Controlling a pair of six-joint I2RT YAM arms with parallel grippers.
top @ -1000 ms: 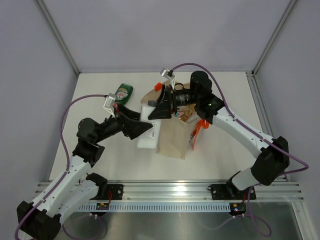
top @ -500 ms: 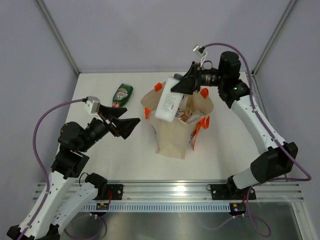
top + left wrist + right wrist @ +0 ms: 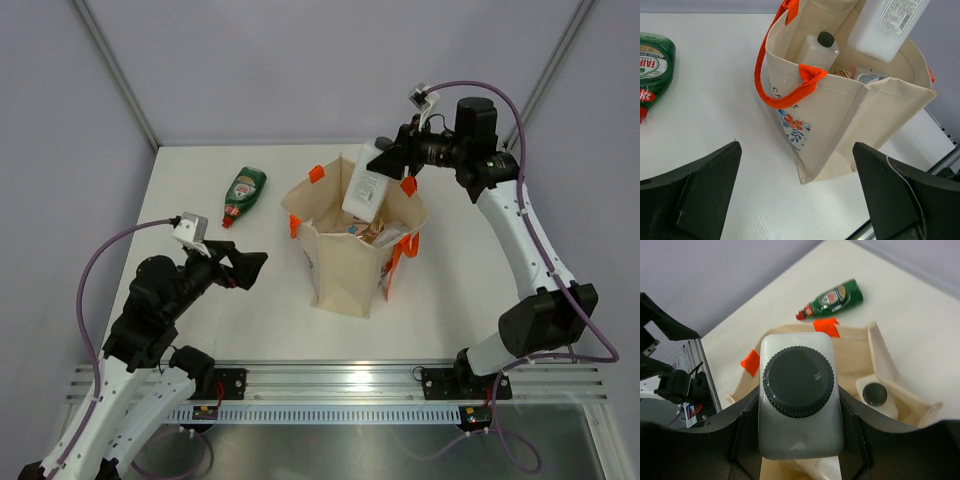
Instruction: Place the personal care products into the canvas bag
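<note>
**R gripper [image 3: 388,158] – clamped on big white bottle [image 3: 365,188], over canvas bag [image 3: 345,270]**

1. My R gripper: jaws shut on both sides of the big white bottle, just below its dark ribbed screw cap [image 3: 798,381]. Bottle hangs cap-up, tilted, label showing. Its lower end is in the bag's open mouth, near the middle. Can't tell if it touches anything inside.
2. My L gripper [image 3: 240,268]: jaws spread wide, nothing between them. It hovers left of the bag, apart from it, pointing at the bag's printed side.
3. Canvas bag: upright on white table [image 3: 200,170], mouth open, orange handles [image 3: 771,95] hanging over the rims. Floral print [image 3: 795,132] on the left side panel.
4. Small black-capped bottle [image 3: 820,49]: inside the bag, upright, against the far-left wall.
5. Other contents: low in the bag, partly hidden, can't ID.
6. Green red-capped bottle [image 3: 243,192]: outside the bag, lying flat on the table to its far-left, well apart, cap end toward the near side.
</note>
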